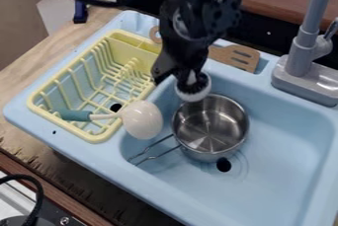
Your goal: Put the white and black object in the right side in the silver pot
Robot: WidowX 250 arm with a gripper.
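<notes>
The black gripper (pixel 177 71) hangs down from the top, over the sink's back left corner. It is shut on the white and black object (pixel 192 88), which looks like a round brush with its dark side facing up. This object is just above the back left rim of the silver pot (pixel 210 123). The pot stands upright in the blue sink, its wire handle toward the front left, and its inside looks bare metal.
A yellow dish rack (pixel 43 102) lies to the left. A white ladle-like utensil with a teal handle (pixel 142 120) rests across its front right edge. Behind the sink are a brown spatula (pixel 235 57) and, to the right, a grey faucet (pixel 302 55).
</notes>
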